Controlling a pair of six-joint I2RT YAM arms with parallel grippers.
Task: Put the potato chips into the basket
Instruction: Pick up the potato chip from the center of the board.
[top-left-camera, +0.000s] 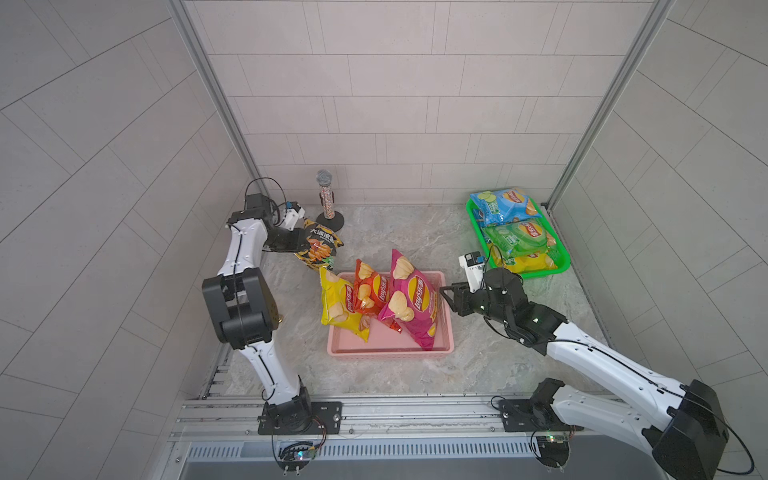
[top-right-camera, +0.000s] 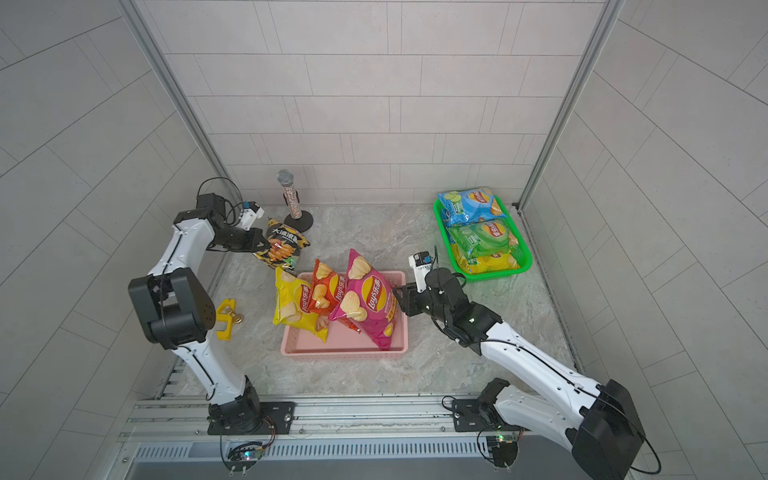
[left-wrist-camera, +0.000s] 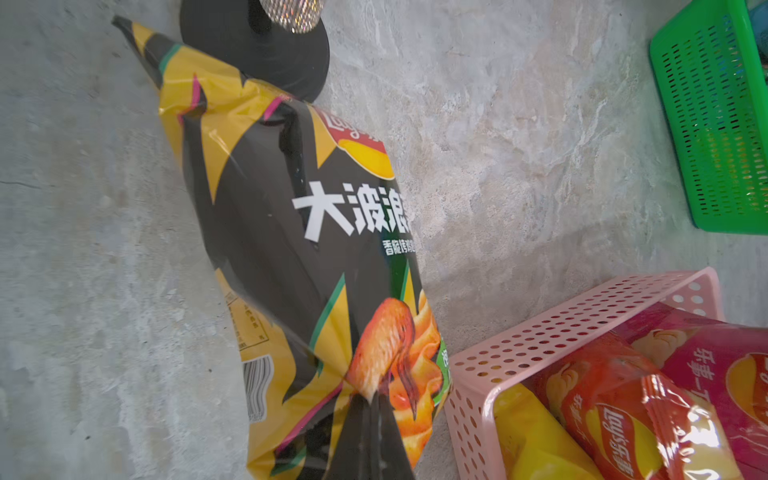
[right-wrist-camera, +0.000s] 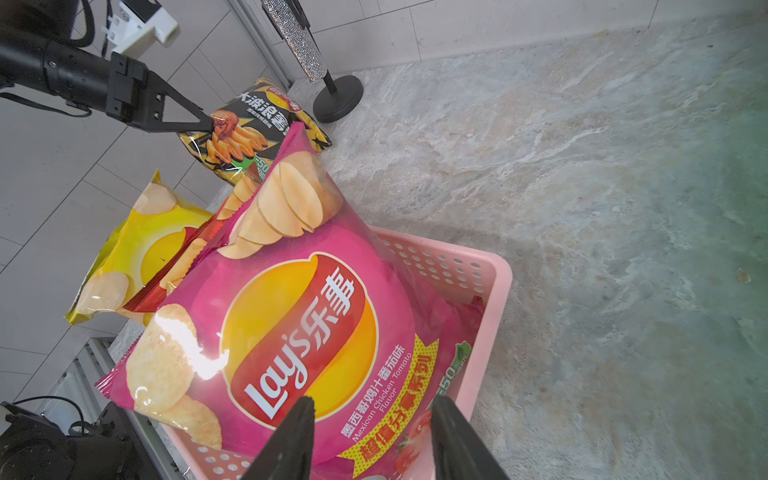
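My left gripper (top-left-camera: 304, 246) is shut on a black Lay's bag (top-left-camera: 318, 249), pinching the bag's edge (left-wrist-camera: 372, 399). The bag hangs tilted just beyond the far left corner of the pink basket (top-left-camera: 390, 353). Leaning inside the basket are a yellow bag (top-left-camera: 336, 303), a red bag (top-left-camera: 370, 293) and a magenta bag (top-left-camera: 411, 303). My right gripper (top-left-camera: 444, 297) stands open at the basket's right side. Its fingers (right-wrist-camera: 291, 432) are spread in front of the magenta bag (right-wrist-camera: 291, 316) without clasping it.
A green basket (top-left-camera: 561, 266) at the back right holds a blue bag (top-left-camera: 505, 205), a green bag (top-left-camera: 519, 239) and a yellow bag (top-left-camera: 532, 262). A glittery microphone (top-left-camera: 326, 195) stands on a black base behind the black bag. A yellow object (top-right-camera: 226, 318) lies by the left arm.
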